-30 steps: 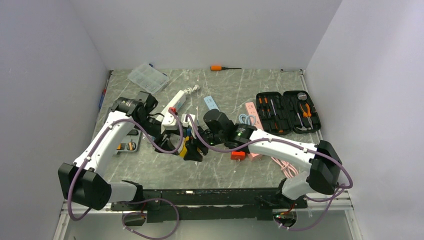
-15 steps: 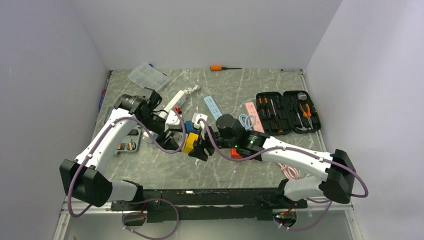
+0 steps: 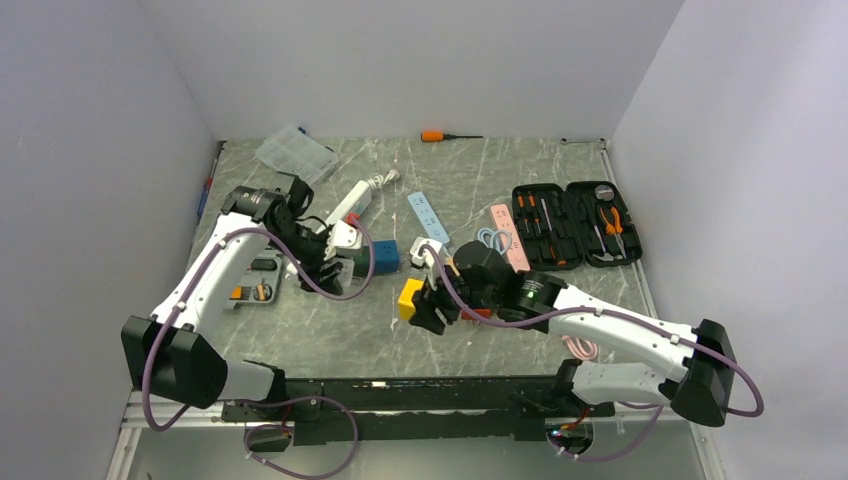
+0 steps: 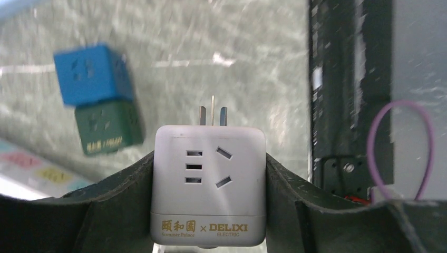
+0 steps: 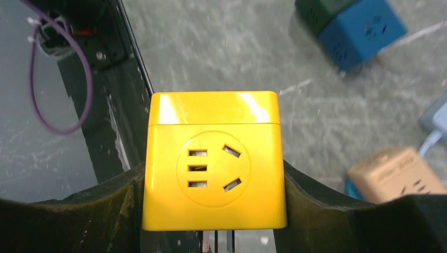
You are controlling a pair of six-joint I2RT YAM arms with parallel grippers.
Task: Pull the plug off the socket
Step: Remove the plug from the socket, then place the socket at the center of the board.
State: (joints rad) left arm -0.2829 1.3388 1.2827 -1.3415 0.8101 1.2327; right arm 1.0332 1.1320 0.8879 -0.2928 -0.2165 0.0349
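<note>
Over the table [image 3: 300,345], left pincer [image 4: 210,171] grips white DELIXI cube [image 4: 210,195] (prongs [image 4: 212,112] bare), right pincer [image 5: 213,182] grips yellow cube [image 5: 213,153].

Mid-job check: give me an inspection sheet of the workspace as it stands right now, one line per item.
Surface: grey marbled tabletop, no spill seen.
Job's things: white adapter with prongs bare, held apart from yellow adapter.
Clutter: blue cube touching green cube on the table; tool case; orange screwdriver; clear organiser; power strip.
Grippers: left gripper shut on the white adapter; right gripper shut on the yellow adapter.
Cables: purple arm cable; pink cable beneath the right arm.
Surroundings: plain walls; nothing else seen.
</note>
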